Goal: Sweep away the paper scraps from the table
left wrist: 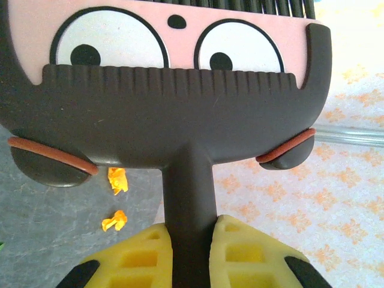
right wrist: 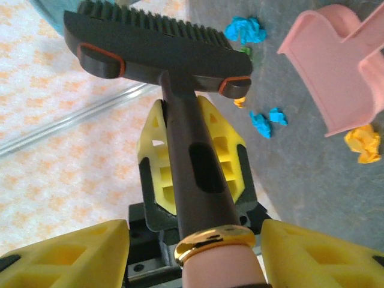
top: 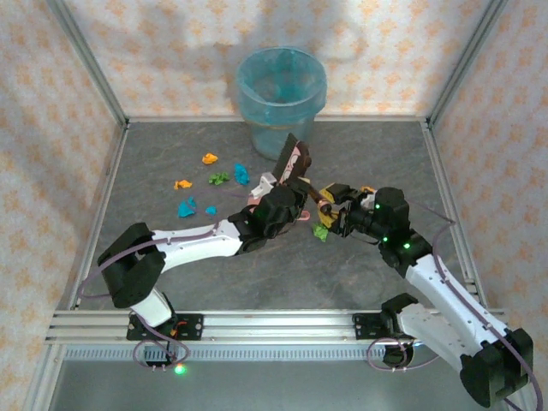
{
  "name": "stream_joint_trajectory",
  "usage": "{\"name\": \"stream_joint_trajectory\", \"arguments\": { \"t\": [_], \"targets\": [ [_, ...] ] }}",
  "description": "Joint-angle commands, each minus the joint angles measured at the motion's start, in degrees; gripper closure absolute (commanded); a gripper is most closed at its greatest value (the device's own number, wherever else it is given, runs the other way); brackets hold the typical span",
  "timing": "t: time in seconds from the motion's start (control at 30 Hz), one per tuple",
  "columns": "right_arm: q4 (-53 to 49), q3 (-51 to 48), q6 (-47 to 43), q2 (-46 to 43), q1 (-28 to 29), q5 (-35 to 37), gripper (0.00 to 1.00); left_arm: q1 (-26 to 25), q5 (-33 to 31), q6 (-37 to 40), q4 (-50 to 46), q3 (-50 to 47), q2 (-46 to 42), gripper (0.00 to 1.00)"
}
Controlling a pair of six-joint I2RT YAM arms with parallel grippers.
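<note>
Now the brush (left wrist: 180, 120) is clamped by the left gripper (left wrist: 191, 231). The right gripper (right wrist: 195, 240) is spread wide around its handle end; paper scraps (top: 187, 207) are scattered beside the brush.

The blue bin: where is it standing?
In the top view the blue bin stands at the far edge of the table, about midway across, against the back wall, beyond the paper scraps.
</note>
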Motion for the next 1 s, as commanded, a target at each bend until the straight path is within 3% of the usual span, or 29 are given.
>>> {"name": "stream_joint_trajectory", "arguments": {
  "t": [0.0, 0.97],
  "targets": [
    [6.63, -1.52, 5.57, 0.50, 1.68, 3.94, 0.43, -0.21, -3.93, 1.58, 3.12, 0.32, -2.22, 1.00],
    [13.23, -2.68, 11.04, 3.45, 4.40, 10.55, 0.56, -0.68, -5.94, 1.39, 2.57, 5.37, 2.21, 1.00]
  ]
}}
